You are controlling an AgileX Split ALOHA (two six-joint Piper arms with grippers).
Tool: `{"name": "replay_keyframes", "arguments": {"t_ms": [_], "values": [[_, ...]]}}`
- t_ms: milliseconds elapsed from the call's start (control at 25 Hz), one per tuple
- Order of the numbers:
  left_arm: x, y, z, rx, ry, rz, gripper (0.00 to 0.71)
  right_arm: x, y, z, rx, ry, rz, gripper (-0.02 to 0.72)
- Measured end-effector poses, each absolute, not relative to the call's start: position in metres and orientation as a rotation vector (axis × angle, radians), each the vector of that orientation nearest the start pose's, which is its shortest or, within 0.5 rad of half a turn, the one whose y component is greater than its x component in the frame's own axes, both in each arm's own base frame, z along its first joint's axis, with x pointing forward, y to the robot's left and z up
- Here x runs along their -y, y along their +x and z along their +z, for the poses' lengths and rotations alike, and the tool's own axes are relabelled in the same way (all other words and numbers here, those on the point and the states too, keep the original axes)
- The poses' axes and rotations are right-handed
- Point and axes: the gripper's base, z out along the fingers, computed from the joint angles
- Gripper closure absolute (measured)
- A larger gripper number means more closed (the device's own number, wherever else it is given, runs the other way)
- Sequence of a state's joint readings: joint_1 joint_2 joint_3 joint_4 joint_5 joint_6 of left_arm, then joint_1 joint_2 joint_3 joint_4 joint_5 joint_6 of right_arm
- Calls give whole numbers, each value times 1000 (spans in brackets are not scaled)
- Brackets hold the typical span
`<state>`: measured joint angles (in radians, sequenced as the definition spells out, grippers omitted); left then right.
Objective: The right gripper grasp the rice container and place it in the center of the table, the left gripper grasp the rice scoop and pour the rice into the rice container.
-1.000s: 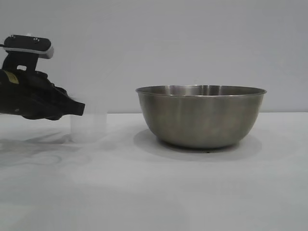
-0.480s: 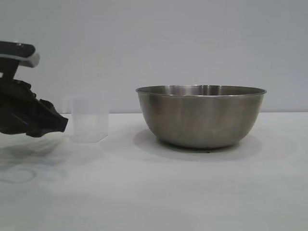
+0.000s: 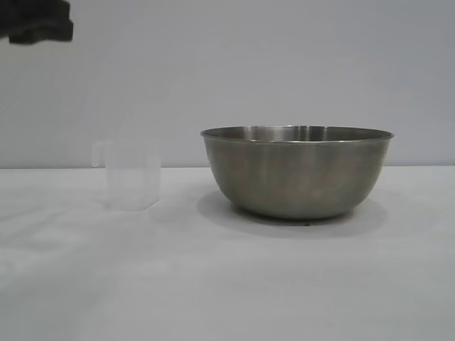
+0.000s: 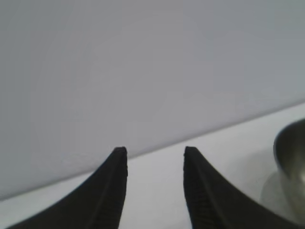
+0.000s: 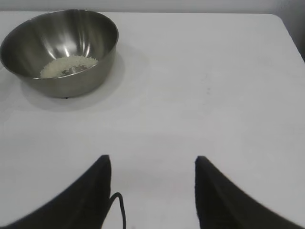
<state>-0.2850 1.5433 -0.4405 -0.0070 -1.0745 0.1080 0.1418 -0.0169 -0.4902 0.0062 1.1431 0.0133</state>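
A wide, round rice container of brushed grey steel with a thin rim sits on the plain white table, right of centre in the exterior view. In the right wrist view a small heap of white rice lies in its bottom, upper left of that frame. Just left of the bowl, apart from it, the rice scoop, a small translucent plastic cup with a side handle, stands upright and looks empty.

The left tool sits at the exterior frame's upper left corner, fingers spread, holding nothing. The right tool hangs well back from the bowl, fingers spread and empty.

Both steps appear done; next calls only for parking the arms.
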Motion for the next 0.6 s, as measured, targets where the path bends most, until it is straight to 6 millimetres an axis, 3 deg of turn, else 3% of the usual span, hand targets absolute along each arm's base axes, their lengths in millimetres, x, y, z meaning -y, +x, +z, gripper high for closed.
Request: {"name": "replay_keyframes", "arguments": {"t_ms": [200, 400, 600], "values": [[69, 238, 253, -1432, 277, -144, 470, 1, -10, 268, -2117, -137, 100, 324], [61, 208, 275, -1529, 298, -140, 470, 1, -10, 268, -2117, -137, 100, 324], [49, 162, 301, -1550, 361, -106, 470, 1, -10, 268, -2117, -137, 100, 324]]}}
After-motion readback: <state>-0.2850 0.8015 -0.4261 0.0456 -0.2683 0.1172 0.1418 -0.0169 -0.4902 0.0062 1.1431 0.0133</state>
